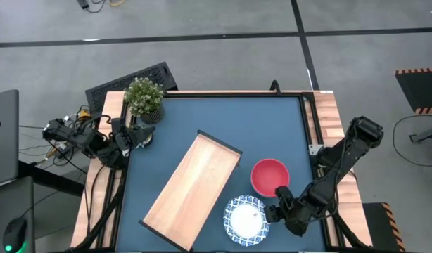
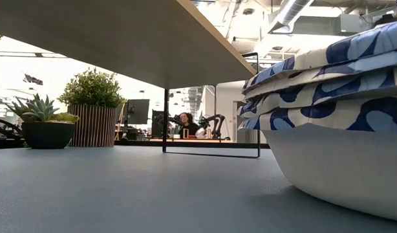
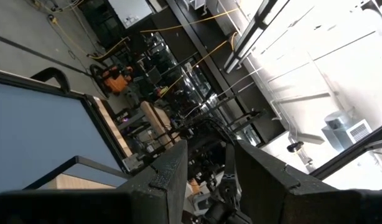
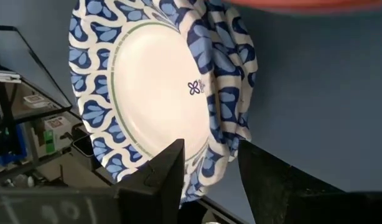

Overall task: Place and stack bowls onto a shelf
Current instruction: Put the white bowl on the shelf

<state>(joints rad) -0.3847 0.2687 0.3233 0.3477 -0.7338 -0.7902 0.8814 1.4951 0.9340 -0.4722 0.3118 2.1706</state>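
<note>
A stack of blue-and-white bowls (image 1: 244,219) rests on its base on the dark blue table near the front edge, large in the low view (image 2: 341,136). A red bowl (image 1: 269,176) sits just behind the stack. The light wooden shelf (image 1: 191,191) stands slantwise mid-table on thin dark legs (image 2: 211,152). My right gripper (image 4: 211,149) is open at the stack's right rim, slanting down. One finger (image 4: 163,177) is over the top bowl's inside, and the other (image 4: 272,183) is outside the rims. My left gripper (image 3: 211,152) is open and holds nothing at the table's left edge (image 1: 140,137). My right gripper has its fingers on either side of the stack's rim (image 4: 216,143), one inside and one outside. I cannot tell whether they touch the rim. The stack sits flat on the table.
A leafy potted plant (image 1: 143,98) and a small succulent (image 2: 43,123) stand at the table's far left corner, beside my left arm. A bare stretch of table lies between the shelf and the bowls. A person sits in the room beyond the table (image 2: 184,123).
</note>
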